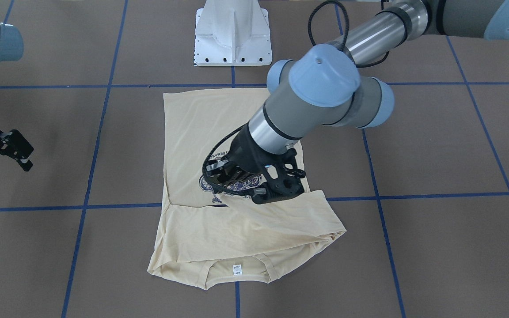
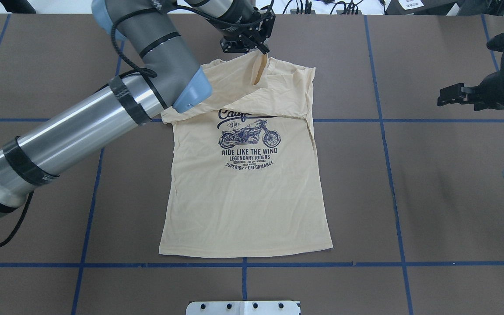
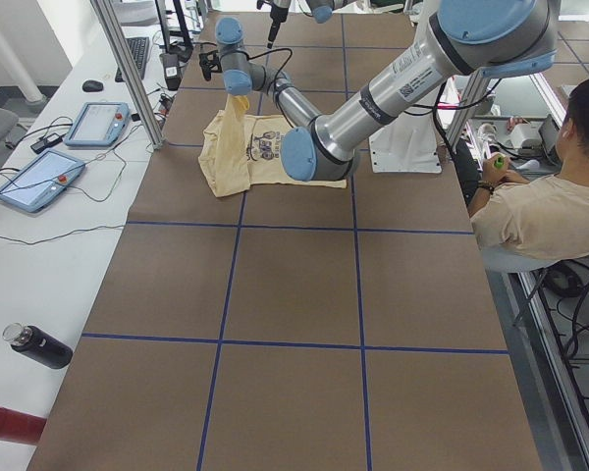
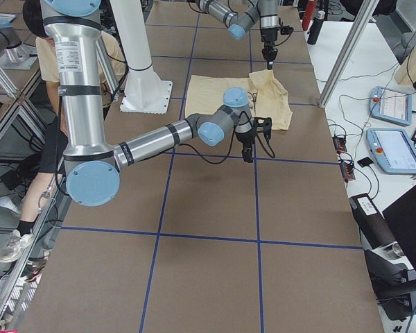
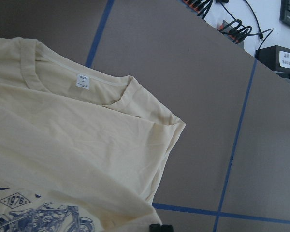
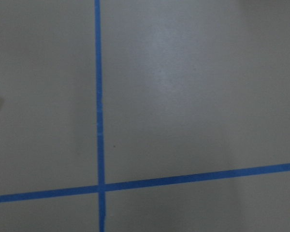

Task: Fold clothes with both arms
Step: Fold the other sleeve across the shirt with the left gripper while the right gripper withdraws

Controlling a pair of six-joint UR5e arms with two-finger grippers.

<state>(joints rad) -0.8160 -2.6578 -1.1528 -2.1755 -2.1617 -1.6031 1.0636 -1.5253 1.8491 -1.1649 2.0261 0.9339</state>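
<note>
The cream-yellow T-shirt [image 2: 243,197] lies flat on the brown table with its navy motorcycle print facing up, and shows in the front view [image 1: 201,132] too. Its collar end, with the white neck label [image 1: 237,269], is bunched and folded over. My left gripper [image 2: 261,50] is shut on a strip of the shirt's fabric near the collar and holds it lifted off the table. It hovers over the print in the front view [image 1: 259,194]. My right gripper [image 2: 443,97] is open and empty, well off to the shirt's side above bare table [image 1: 5,159].
The white pedestal base [image 1: 232,35] stands at the robot's edge of the table. Blue tape lines [image 2: 383,120] grid the table. A seated operator [image 3: 540,206], tablets [image 3: 39,177] and bottles [image 3: 39,345] are beside the table.
</note>
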